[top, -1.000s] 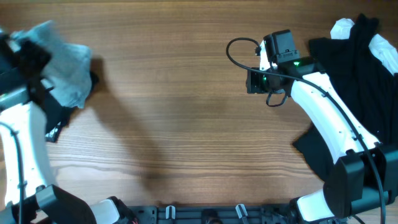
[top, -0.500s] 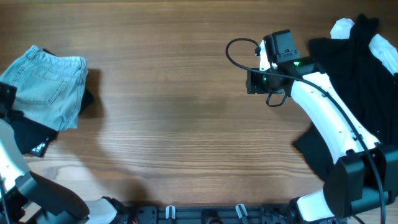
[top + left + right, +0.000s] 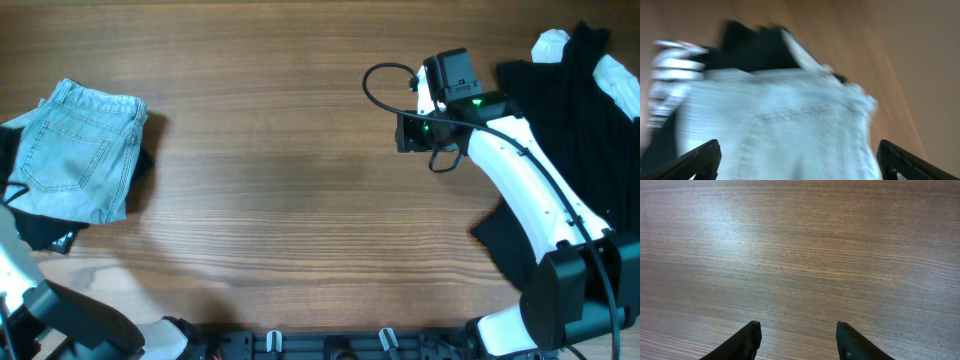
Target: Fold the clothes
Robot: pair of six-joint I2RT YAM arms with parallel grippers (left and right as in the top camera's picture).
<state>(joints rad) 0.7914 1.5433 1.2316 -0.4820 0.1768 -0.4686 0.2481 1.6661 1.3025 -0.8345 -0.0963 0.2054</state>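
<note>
A folded pair of light-blue denim shorts (image 3: 80,150) lies at the table's left edge on top of dark garments (image 3: 45,232). The left wrist view is blurred. In it my left gripper (image 3: 799,148) hangs over the denim shorts (image 3: 780,120) with its jaws wide open and nothing in them. In the overhead view that gripper is out of frame. My right gripper (image 3: 402,132) hovers right of centre over bare wood. It is open and empty, as the right wrist view (image 3: 797,330) confirms. A heap of unfolded black clothes (image 3: 565,110) lies at the far right.
White pieces (image 3: 550,42) poke out of the black heap at the back right. Another black garment (image 3: 500,240) lies under my right arm (image 3: 530,190). A cable (image 3: 385,75) loops off the right wrist. The wooden table (image 3: 290,180) stretches between the two piles.
My left gripper opened and let go of the denim shorts, which now lie flat on the dark stack. The left arm drew back past the left edge. The right arm stayed put.
</note>
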